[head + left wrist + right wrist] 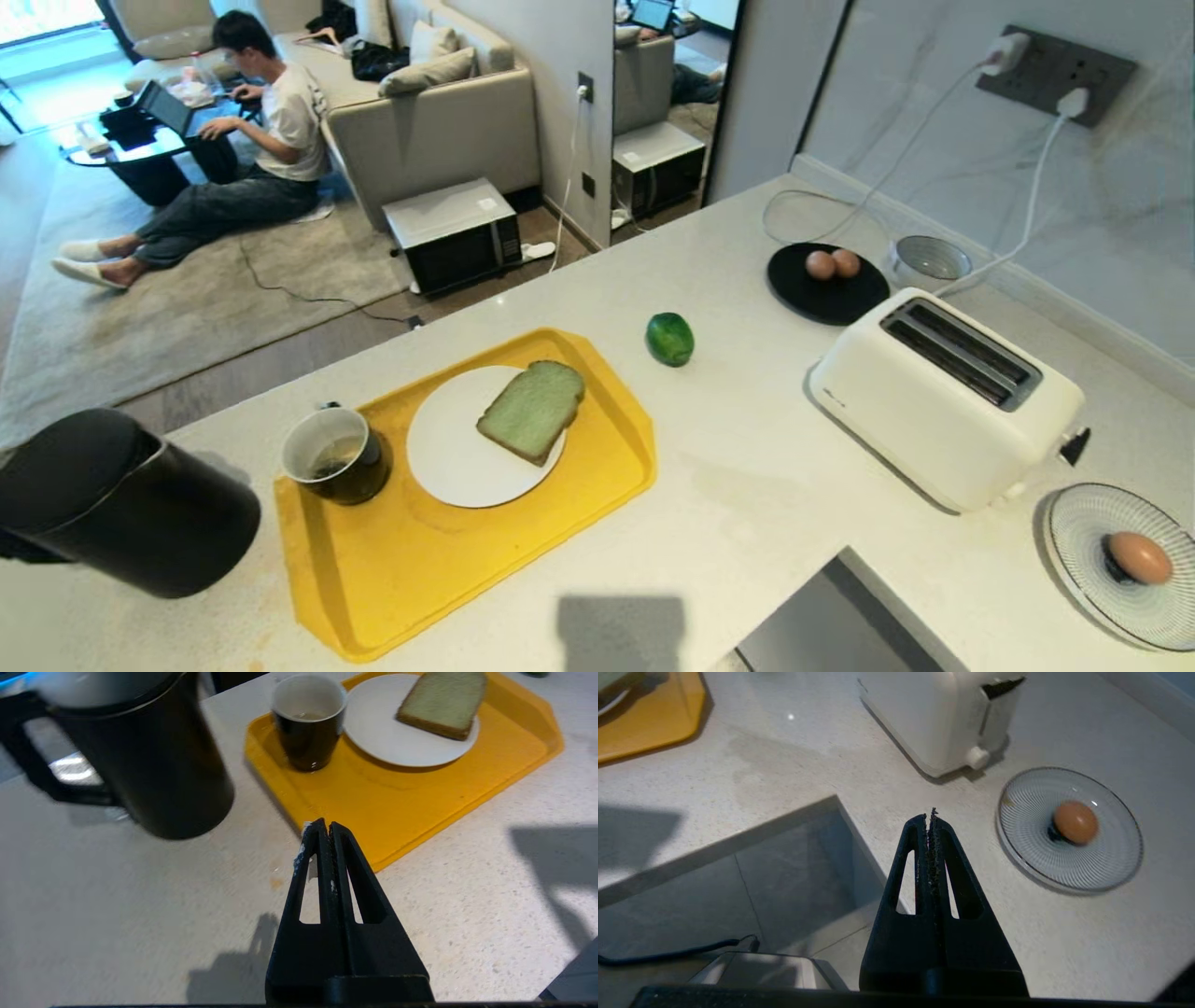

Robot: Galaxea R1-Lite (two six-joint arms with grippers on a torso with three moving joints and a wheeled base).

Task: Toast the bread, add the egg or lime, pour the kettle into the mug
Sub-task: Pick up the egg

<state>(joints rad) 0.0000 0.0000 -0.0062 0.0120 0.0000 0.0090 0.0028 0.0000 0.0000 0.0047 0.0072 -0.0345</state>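
The pale green bread (532, 409) (444, 702) lies on a white plate (448, 457) on the yellow tray (420, 569). The dark mug (338, 455) (308, 718) stands on the tray beside the plate. The black kettle (112, 504) (140, 751) stands left of the tray. A green lime (669, 338) rests on the counter behind the tray. The egg (1139, 556) (1075, 822) sits on a striped glass plate (1069, 868) at the right. Neither arm shows in the head view. My left gripper (325, 826) is shut and empty near the tray's corner. My right gripper (930, 817) is shut and empty near the counter's front edge.
A white toaster (943, 397) (943, 714) stands right of centre, with two cables running to a wall socket (1055, 70). A black plate (826, 294) with two brown eggs and a small bowl (929, 259) sit behind it. A person (271, 121) sits on the floor beyond the counter.
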